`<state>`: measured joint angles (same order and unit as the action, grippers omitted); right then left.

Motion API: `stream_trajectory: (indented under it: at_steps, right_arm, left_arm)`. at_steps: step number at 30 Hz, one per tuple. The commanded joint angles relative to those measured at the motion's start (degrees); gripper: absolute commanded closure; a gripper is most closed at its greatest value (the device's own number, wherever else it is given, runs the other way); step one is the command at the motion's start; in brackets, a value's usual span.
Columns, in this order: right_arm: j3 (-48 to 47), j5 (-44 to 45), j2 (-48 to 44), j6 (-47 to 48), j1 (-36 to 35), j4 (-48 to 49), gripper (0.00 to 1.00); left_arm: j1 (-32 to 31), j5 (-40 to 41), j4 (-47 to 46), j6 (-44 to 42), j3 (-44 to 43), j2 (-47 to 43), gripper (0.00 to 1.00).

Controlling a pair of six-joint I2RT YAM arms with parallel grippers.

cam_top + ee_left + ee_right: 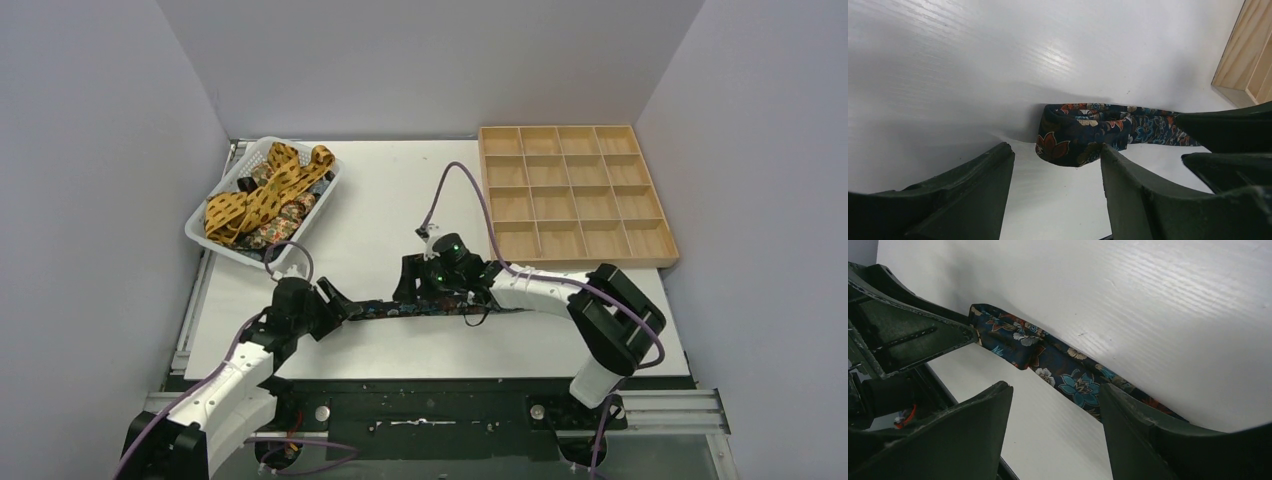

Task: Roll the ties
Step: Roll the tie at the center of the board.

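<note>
Dark flowery tie point(400, 308) is lying flat on the bench point(380, 200) near the basket point(205, 238), barely rolled. Left hand point(1055, 150) and right hand point(1053, 387) are hanging open by it. More ties point(260, 195) are waiting inside.

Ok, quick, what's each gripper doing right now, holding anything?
Left gripper: open, with the folded end of the floral tie at its fingertips, not clamped.
Right gripper: open, over the same tie, not gripping it.
</note>
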<state>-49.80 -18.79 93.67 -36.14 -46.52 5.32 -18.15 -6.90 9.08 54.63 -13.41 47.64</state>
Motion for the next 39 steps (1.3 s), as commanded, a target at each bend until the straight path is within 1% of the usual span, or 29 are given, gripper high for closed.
stream_trajectory:
  at_steps: [1,3,8,10,11,12,14,23,30,32,36,39]
  right_arm:
    - [-4.94,-1.69,2.02,-2.54,-1.48,0.53,0.36]
    - [-6.16,-2.25,2.98,-2.89,-1.88,0.52,0.38]
    - [-8.53,-2.38,5.64,-4.81,-3.26,-0.44,0.41]
    - [-8.62,-1.06,6.09,-6.1,-4.05,-0.3,0.47]
    - [-8.95,-0.67,6.46,-6.43,-4.22,-0.64,0.54]
    - [-9.79,-0.64,7.05,-6.67,-4.39,-1.17,0.59]
    - [-11.57,-0.93,8.64,-6.92,-4.6,-3.15,0.64]
    - [-14.19,-1.9,12.68,-8.23,-5.6,-4.71,0.64]
    - [-15.56,-1.11,14.35,-8.85,-5.61,-6.91,0.64]
    - [-15.88,-1.41,15.04,-9.17,-5.64,-7.24,0.65]
    - [-16.04,-2.05,16.13,-9.17,-5.6,-8.38,0.72]
    - [-15.82,-1.81,16.77,-9.24,-5.77,-9.38,0.74]
  left_arm:
    - [0.4,-1.08,-5.25,-2.87,-0.66,1.82,0.41]
    - [0.4,-0.61,-4.65,-3.89,-0.57,2.88,0.45]
    - [0.31,0.48,-4.37,-5.55,-0.16,5.95,0.47]
    - [0.22,0.48,-4.66,-6.35,-0.17,6.81,0.47]
    - [0.15,0.48,-4.64,-6.89,-0.27,7.16,0.48]
    - [0.09,0.49,-4.29,-7.55,-0.49,7.54,0.49]
    - [0.0,0.44,-3.1,-9.36,-1.24,8.21,0.51]
    - [-0.87,-1.89,-2.83,-12.18,-1.52,7.93,0.54]
    - [-1.94,-1.93,-3.42,-12.84,-1.91,9.01,0.55]
    - [-2.1,-1.73,-3.22,-13.04,-2.29,9.31,0.55]
    - [-2.15,-1.13,-2.68,-12.77,-2.5,9.2,0.55]
    - [-2.23,-1.01,-2.68,-12.77,-2.46,9.06,0.55]
